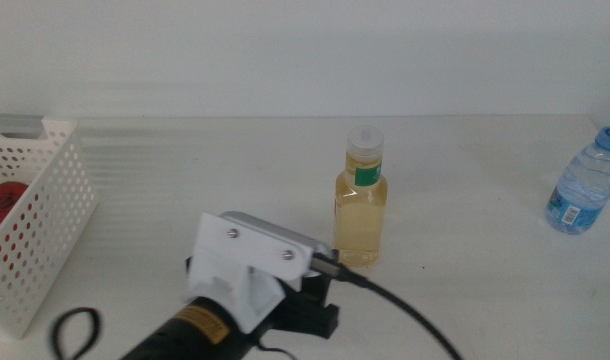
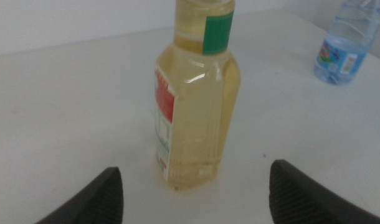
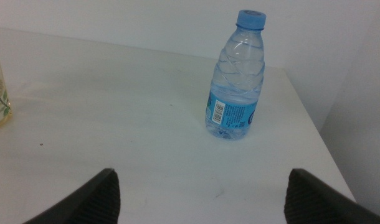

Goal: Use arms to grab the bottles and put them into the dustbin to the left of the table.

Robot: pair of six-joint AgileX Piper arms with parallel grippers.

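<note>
The clear bottle of yellow liquid [image 1: 361, 205] stands upright at the table's middle, with a white cap and a green label. My left gripper [image 2: 196, 186] is open just short of the yellow bottle [image 2: 196, 112], one jaw to each side of it and not touching it. In the middle view the left arm [image 1: 250, 275] comes up from the bottom edge and partly hides its jaws. The small blue-capped water bottle [image 1: 583, 185] stands at the far right. My right gripper [image 3: 204, 177] is open, well short of the water bottle [image 3: 237, 81]. A red can [image 1: 3, 205] lies inside the white dustbin [image 1: 45, 215] at the left.
The white table [image 1: 185, 170] ends close behind the water bottle, at the edge [image 3: 302, 106] seen in the right wrist view. A black cable [image 1: 415, 315] trails from the left arm towards the bottom right. The right arm is out of the middle view.
</note>
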